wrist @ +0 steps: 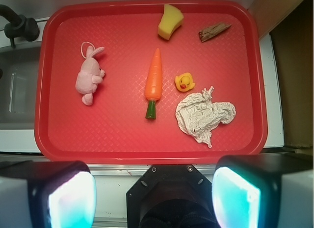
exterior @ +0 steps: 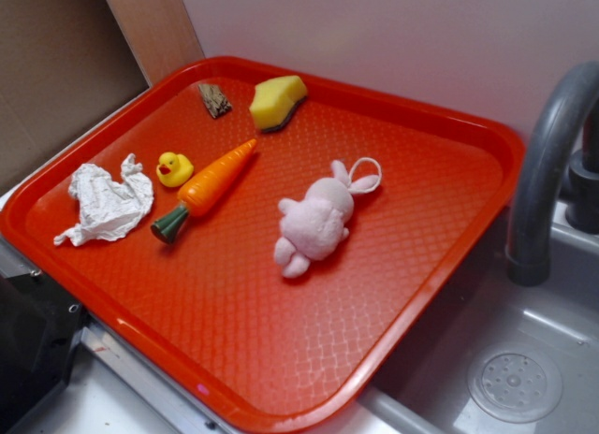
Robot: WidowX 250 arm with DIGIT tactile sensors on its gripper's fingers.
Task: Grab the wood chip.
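You have wood chip (wrist: 214, 32) in upper right corner of wrist view, close to tray rim (wrist: 258, 75). Yellow sponge (wrist: 170, 21) sits near its left, bare red gap between. Below chip, open tray floor down to rubber duck (wrist: 184, 82) and crumpled paper (wrist: 202, 116). Carrot (wrist: 154, 81) lies mid-frame, pink bunny (wrist: 89, 74) far left, both well apart from chip. Wood panel (exterior: 153, 27) rises just beyond that corner in exterior view.
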